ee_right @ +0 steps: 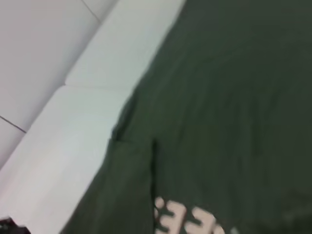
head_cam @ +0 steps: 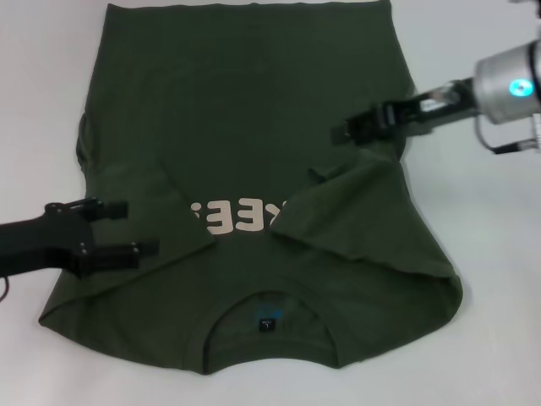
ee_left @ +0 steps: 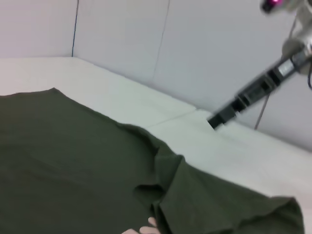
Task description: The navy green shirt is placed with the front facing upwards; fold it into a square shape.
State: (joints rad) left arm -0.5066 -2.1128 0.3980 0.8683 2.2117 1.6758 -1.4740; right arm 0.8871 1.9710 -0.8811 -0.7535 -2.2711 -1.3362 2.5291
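Note:
The navy green shirt (head_cam: 245,110) lies flat on the table, collar and small dark label (head_cam: 268,321) nearest me, hem at the far side. Both sleeves are folded inward over the chest and partly cover the cream lettering (head_cam: 237,218). My left gripper (head_cam: 138,228) is open and empty, just over the folded left sleeve. My right gripper (head_cam: 342,128) hovers above the shirt's right side, just past the folded right sleeve, holding nothing. The shirt also shows in the left wrist view (ee_left: 63,161) and the right wrist view (ee_right: 234,97). The right gripper shows far off in the left wrist view (ee_left: 214,120).
The white table (head_cam: 490,254) shows bare on both sides of the shirt. Pale wall panels (ee_left: 146,39) stand behind the table's far edge. The shirt's left edge bunches slightly (head_cam: 80,148).

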